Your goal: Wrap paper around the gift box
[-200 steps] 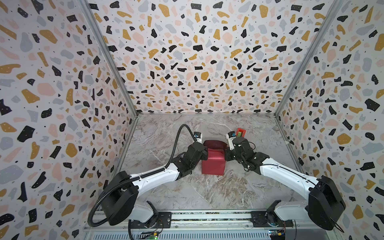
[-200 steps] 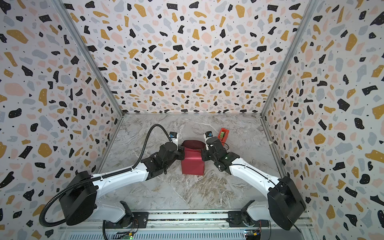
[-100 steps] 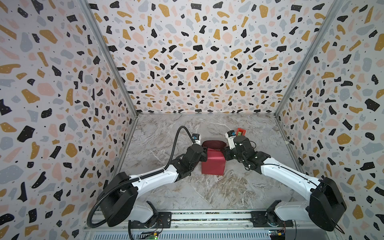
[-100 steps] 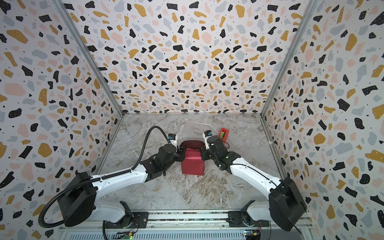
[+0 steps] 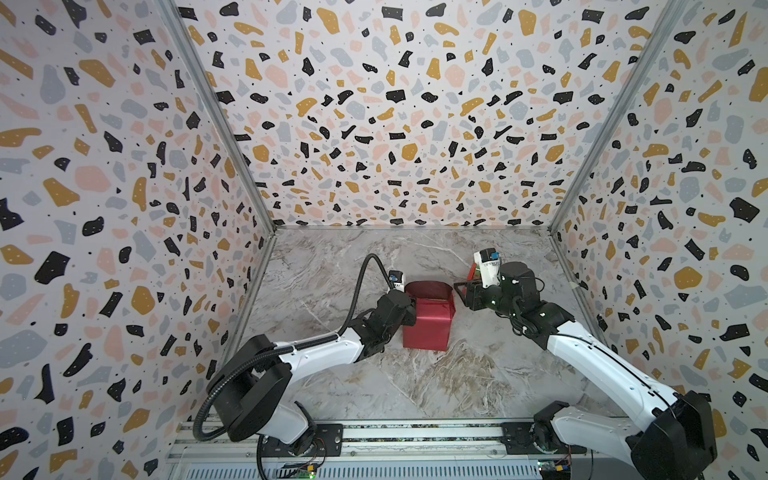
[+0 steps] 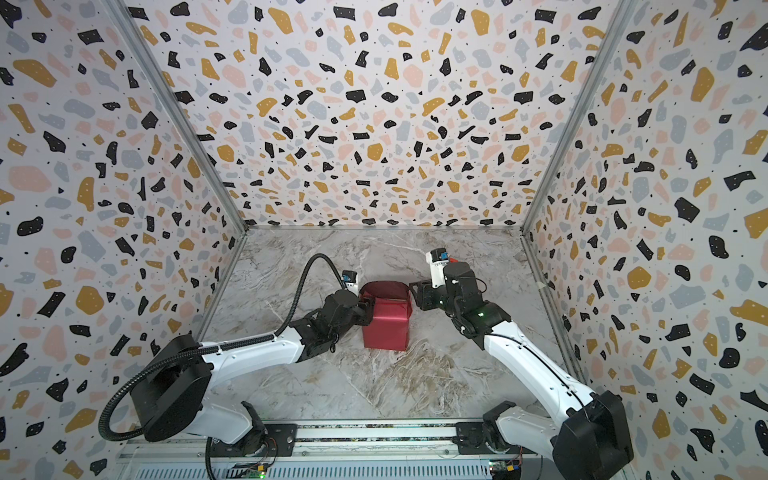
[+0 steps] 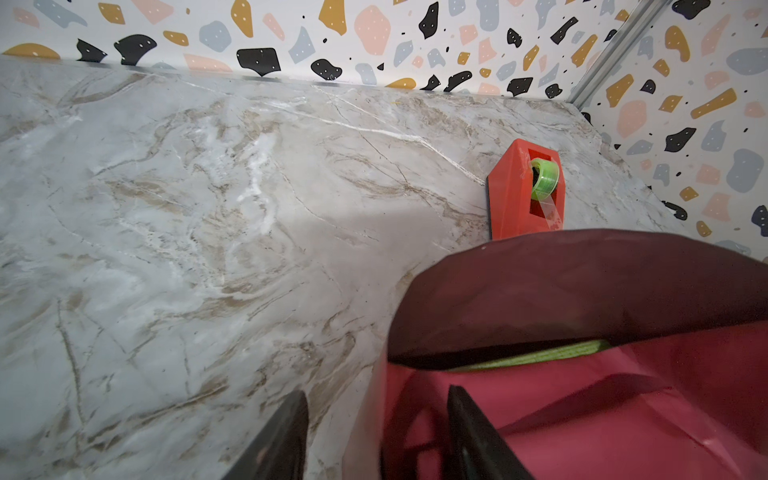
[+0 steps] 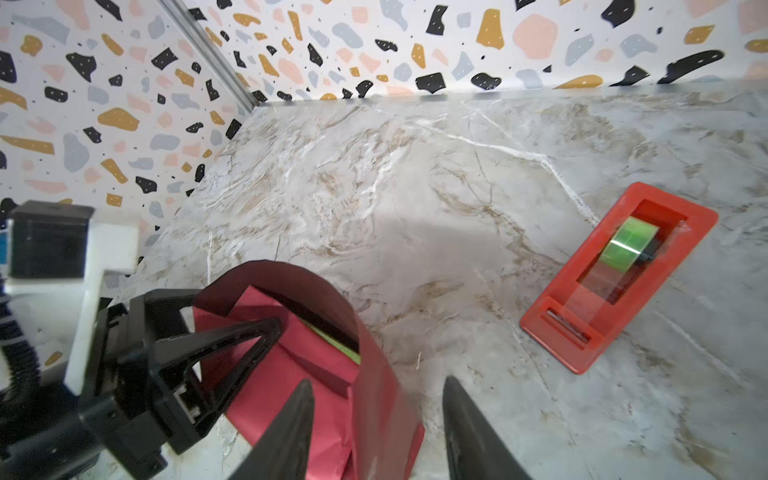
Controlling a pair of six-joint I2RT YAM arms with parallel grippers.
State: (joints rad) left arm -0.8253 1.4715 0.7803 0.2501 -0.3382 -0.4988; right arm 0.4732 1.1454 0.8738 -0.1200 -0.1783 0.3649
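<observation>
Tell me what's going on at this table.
Two robot arms are wrapping a gift box in red paper. The paper is folded around the box, but its far end stands open as a dark maroon flap, with a green strip of box showing inside. The left gripper sits at the box's left side, jaws open astride the wrapped edge. The right gripper hovers off the right side, open and empty. A red tape dispenser lies beyond.
</observation>
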